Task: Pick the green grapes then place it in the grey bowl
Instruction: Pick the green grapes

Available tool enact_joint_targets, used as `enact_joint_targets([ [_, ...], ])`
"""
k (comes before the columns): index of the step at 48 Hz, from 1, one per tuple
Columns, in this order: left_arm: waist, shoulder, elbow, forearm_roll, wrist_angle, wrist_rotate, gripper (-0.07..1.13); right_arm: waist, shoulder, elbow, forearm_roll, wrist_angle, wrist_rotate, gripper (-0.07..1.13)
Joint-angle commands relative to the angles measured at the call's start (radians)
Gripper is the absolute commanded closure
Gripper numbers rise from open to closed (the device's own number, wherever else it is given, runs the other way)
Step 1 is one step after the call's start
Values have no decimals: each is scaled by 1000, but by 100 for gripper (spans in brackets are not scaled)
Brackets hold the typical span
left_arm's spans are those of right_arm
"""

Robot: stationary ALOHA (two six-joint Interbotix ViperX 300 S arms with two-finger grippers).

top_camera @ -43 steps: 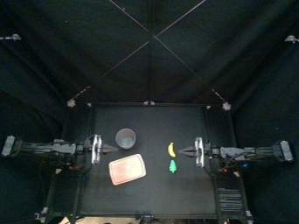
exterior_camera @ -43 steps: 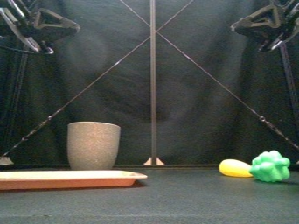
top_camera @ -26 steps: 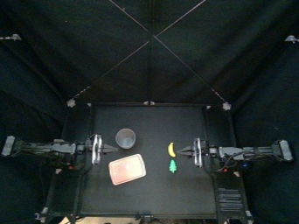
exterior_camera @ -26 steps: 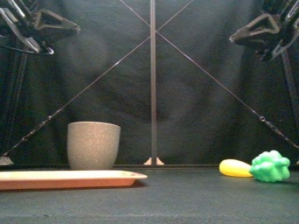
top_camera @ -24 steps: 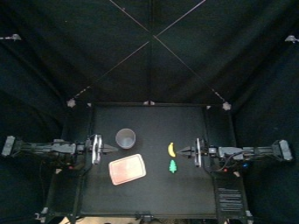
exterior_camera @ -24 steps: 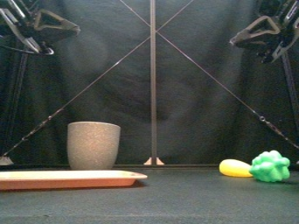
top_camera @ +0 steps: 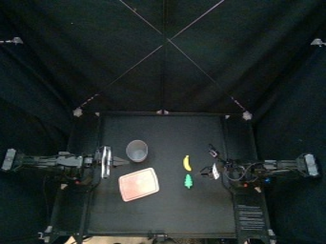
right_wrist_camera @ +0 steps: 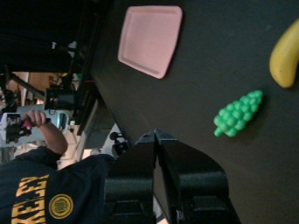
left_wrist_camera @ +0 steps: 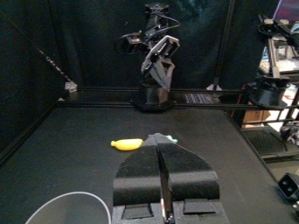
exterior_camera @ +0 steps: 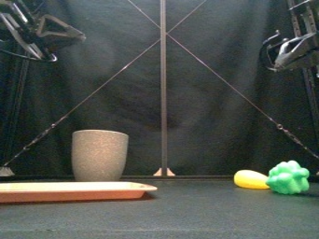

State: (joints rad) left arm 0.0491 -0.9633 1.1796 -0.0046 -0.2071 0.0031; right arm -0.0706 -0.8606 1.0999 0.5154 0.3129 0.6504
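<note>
Both the right gripper [right_wrist_camera: 156, 140] and the resting left gripper [left_wrist_camera: 163, 152] hold their jaws pressed together and empty, so the right should open wide and drop squarely over the green grapes [top_camera: 188, 179], at 6 o'clock of the banana [top_camera: 186, 163] and 4 o'clock of the grey cup [top_camera: 137, 150].

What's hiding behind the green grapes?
A yellow banana lies behind the green grapes. In the front view the grapes cover one end of it.

grapes [exterior_camera: 288, 177] green | bowl [exterior_camera: 100, 155] grey speckled | tray [exterior_camera: 75, 190] pink | banana [exterior_camera: 251, 179] yellow
</note>
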Motion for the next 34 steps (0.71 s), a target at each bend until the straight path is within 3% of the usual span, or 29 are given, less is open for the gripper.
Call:
enact_joint_targets([
  [1,17,5,-6,0,3,2,96,9,67,-31,-6,-3,58,56],
  [12,48,5,0,-2,32,2,96,44,229,-78,-49,-8,94,0],
  [34,46,5,5,-2,34,0,96,-9,488,-84,-18,49,92,2],
])
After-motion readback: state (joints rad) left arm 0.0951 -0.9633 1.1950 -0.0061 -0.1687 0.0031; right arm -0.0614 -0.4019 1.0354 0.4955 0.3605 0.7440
